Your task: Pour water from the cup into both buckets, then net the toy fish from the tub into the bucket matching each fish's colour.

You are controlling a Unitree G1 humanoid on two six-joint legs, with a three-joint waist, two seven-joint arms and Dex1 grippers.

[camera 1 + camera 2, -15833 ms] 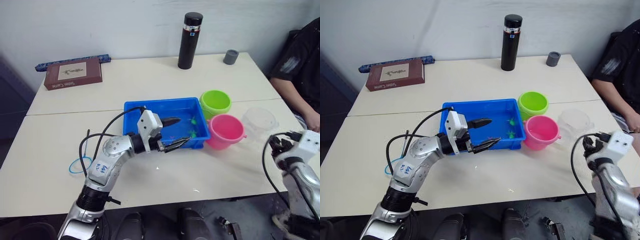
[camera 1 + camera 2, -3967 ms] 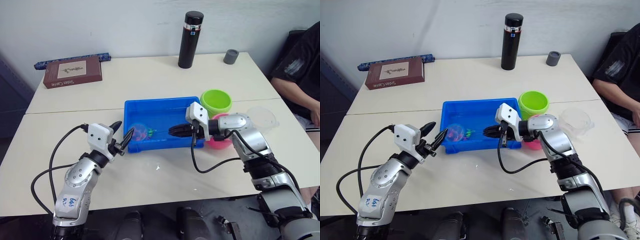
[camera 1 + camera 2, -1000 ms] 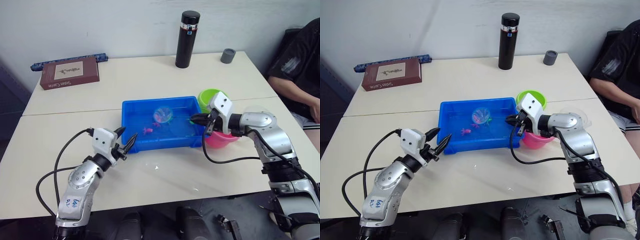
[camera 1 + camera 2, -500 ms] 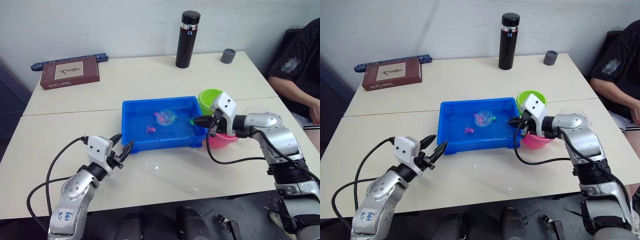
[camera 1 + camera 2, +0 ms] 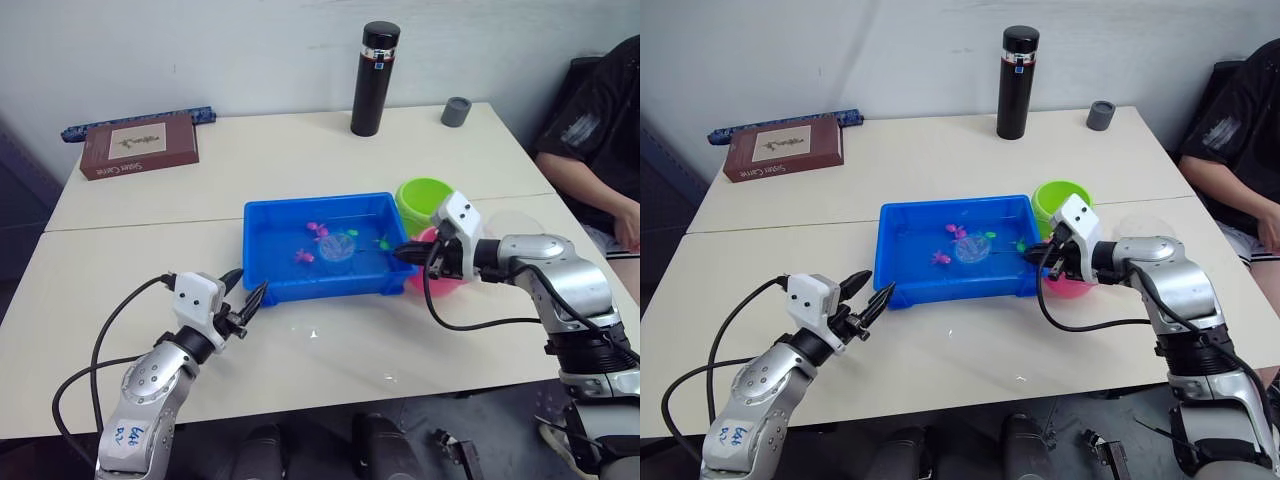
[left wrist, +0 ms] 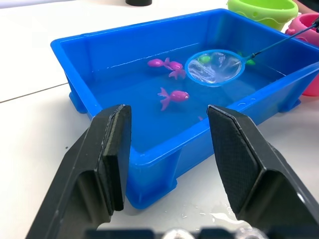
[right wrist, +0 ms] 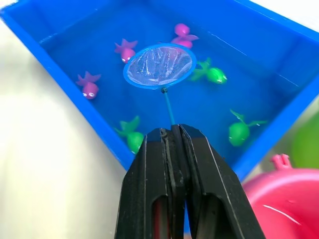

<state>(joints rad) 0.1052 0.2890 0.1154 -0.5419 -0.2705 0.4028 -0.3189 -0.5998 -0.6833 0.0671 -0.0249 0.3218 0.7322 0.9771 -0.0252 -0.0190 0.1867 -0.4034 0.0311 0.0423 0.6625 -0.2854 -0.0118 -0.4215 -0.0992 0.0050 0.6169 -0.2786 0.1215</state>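
The blue tub (image 5: pixel 330 290) holds water and several toy fish, among them a pink fish (image 7: pixel 88 85) and a green fish (image 7: pixel 212 74). My right gripper (image 7: pixel 172 132) is shut on the thin handle of a small round net (image 7: pixel 159 64), which lies low in the tub's middle with no fish in it. At the tub's right end the right gripper (image 5: pixel 405 255) hangs in front of the pink bucket (image 5: pixel 442 284). The green bucket (image 5: pixel 425 200) stands just behind. The clear cup (image 5: pixel 515 225) sits to their right. My left gripper (image 5: pixel 245 298) is open, off the tub's near-left corner.
At the back of the table stand a black flask (image 5: pixel 368 65) and a small grey cup (image 5: pixel 457 111). A brown book (image 5: pixel 140 145) lies back left. A person (image 5: pixel 600 130) sits at the right edge. Small water drops (image 5: pixel 313 335) dot the table in front of the tub.
The right gripper has moved left to the tub's right end, and now holds the net. A pink fish now lies in the water behind the net. The left arm has drawn back from over the tub.
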